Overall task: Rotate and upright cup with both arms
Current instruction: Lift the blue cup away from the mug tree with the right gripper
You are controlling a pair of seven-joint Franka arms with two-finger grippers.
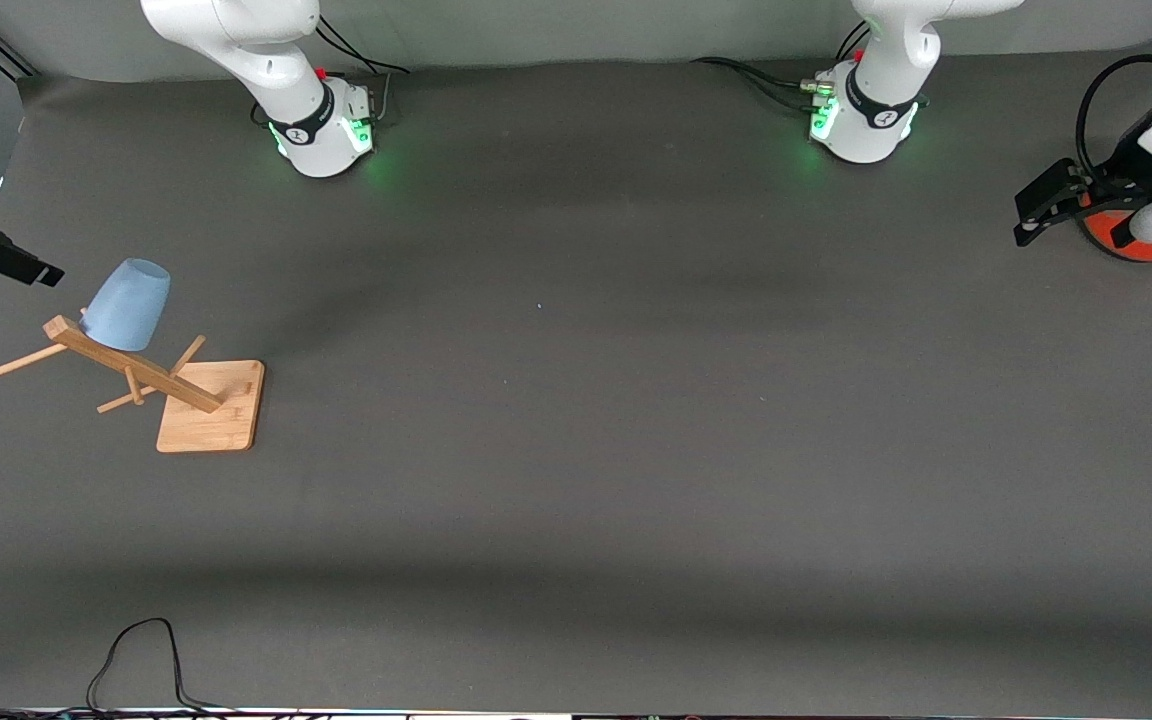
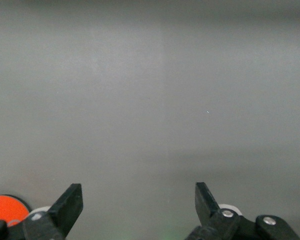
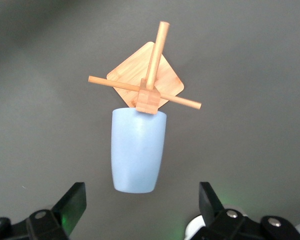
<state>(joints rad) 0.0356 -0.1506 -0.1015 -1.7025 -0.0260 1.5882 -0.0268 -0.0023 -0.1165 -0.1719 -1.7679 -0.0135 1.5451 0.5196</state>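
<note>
Cup [image 1: 127, 305] hangs inverted on rack [image 1: 209, 405]; base upward.

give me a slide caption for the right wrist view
Open right claw above a blue cup hung upside down on a wooden rack.

A small pale blue cup [image 1: 127, 305] [image 3: 137, 151], plain, handleless and slightly tapered, is seen hung upside down on the wooden rack, its closed base pointing up and tilted. It is found at the right arm's end of the table.
</note>
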